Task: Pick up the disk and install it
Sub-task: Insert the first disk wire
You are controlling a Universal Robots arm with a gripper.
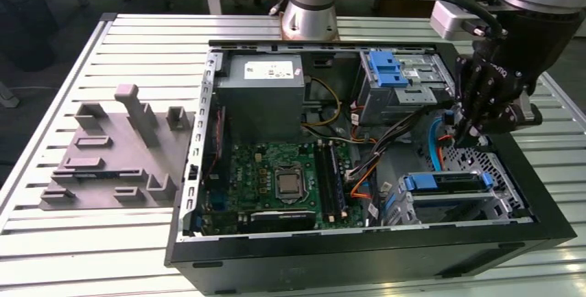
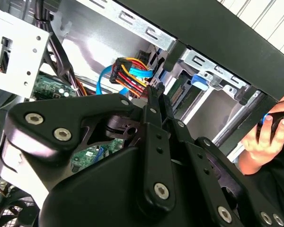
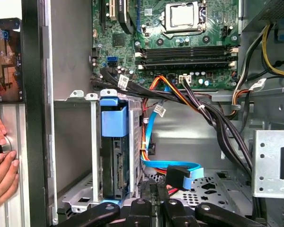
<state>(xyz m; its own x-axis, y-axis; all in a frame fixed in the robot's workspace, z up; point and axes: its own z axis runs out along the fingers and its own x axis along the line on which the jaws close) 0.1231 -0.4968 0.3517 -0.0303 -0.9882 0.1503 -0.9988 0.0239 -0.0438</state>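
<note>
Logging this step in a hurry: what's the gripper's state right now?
Gripper: jaws closed, holding nothing, close to the disk sitting in its cage.

Bright, even lighting, soft shadows, slight glare

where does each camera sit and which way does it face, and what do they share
Exterior view: off the arm, high, looking down into the open computer case on the table; shows the arm and gripper.
First wrist view: at the wrist, looking past the gripper into the case at the disk in its cage.
Second wrist view: at the wrist, looking along the gripper at coloured cables.
Shared: both wrist views catch the gripper and a person's hand outside the case.
</note>
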